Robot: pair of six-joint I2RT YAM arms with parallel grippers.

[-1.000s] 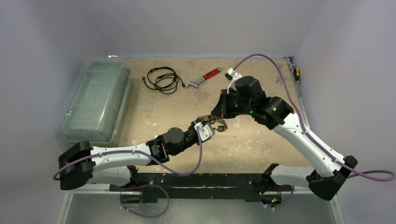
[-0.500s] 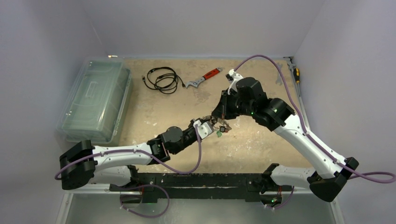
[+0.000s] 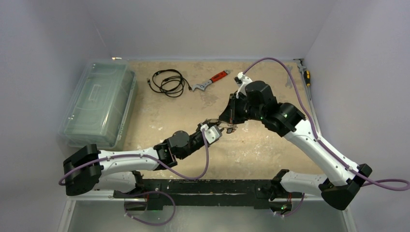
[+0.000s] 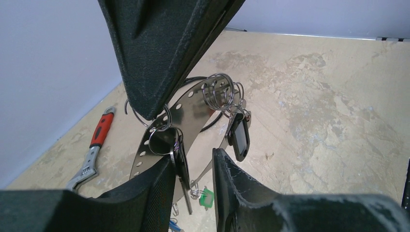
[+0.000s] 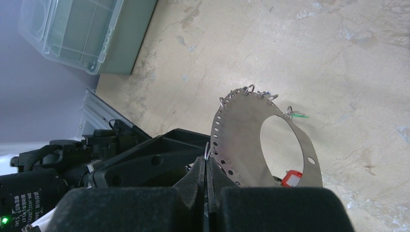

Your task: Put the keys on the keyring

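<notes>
The keyring (image 5: pixel 241 140) is a flat grey metal hoop with holes along its rim, held up above the table mid-scene (image 3: pixel 228 127). My right gripper (image 5: pixel 207 162) is shut, pinching a thin wire loop at the hoop's rim. Small keys hang from the rim: a dark tag (image 4: pixel 239 137), a green tag (image 4: pixel 207 195) and a red tag (image 5: pixel 291 179). My left gripper (image 4: pixel 193 162) comes from below, jaws apart around the hoop's lower band. A dark key (image 4: pixel 182 166) on a split ring lies against its left finger; the right finger (image 4: pixel 227 169) stands clear.
At the table's left edge sits a clear plastic lidded box (image 3: pixel 99 104). A black coiled cable (image 3: pixel 167 82) and a red-handled wrench (image 3: pixel 211 81) lie at the back. Screwdrivers (image 3: pixel 306 75) rest by the right wall.
The left gripper has barely moved under the hoop. The key bunch has shifted a little, and the green tag seen earlier from above is now hidden.
</notes>
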